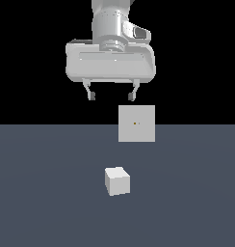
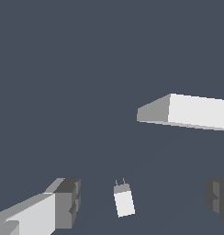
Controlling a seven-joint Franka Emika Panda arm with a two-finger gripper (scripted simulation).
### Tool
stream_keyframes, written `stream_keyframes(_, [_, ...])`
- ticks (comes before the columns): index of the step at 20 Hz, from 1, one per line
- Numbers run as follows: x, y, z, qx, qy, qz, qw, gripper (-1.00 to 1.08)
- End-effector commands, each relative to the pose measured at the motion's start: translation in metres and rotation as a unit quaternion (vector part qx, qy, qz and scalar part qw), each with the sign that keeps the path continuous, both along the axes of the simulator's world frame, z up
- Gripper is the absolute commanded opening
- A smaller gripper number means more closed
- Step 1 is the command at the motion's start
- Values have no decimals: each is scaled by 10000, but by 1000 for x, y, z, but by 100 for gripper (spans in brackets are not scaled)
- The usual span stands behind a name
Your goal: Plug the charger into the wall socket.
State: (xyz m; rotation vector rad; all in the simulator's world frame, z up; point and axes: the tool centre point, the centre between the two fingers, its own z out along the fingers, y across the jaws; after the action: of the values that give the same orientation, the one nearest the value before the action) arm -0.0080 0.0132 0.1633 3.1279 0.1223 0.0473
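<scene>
The charger (image 1: 117, 181) is a small off-white cube lying on the dark grey floor near the middle of the exterior view. In the wrist view the charger (image 2: 124, 201) shows two thin prongs at one end. The wall socket (image 1: 137, 123) is a flat light-grey upright square panel with two tiny dots at its centre, one orange. From the wrist, the wall socket (image 2: 187, 112) appears as a pale slab seen edge-on. My gripper (image 1: 111, 97) hangs open high above the charger, with nothing between its fingers (image 2: 63, 204).
The dark grey floor (image 1: 42, 193) stretches flat on all sides of the charger and the socket. Behind it the background is black.
</scene>
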Motion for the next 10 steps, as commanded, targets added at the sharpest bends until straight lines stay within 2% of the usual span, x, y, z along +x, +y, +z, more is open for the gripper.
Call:
stream_keyframes(1, [-8,0,-7,7,-18,71,10000,100])
stream_keyframes(10, [-51,-3,-48,51,-141,493,9987,100])
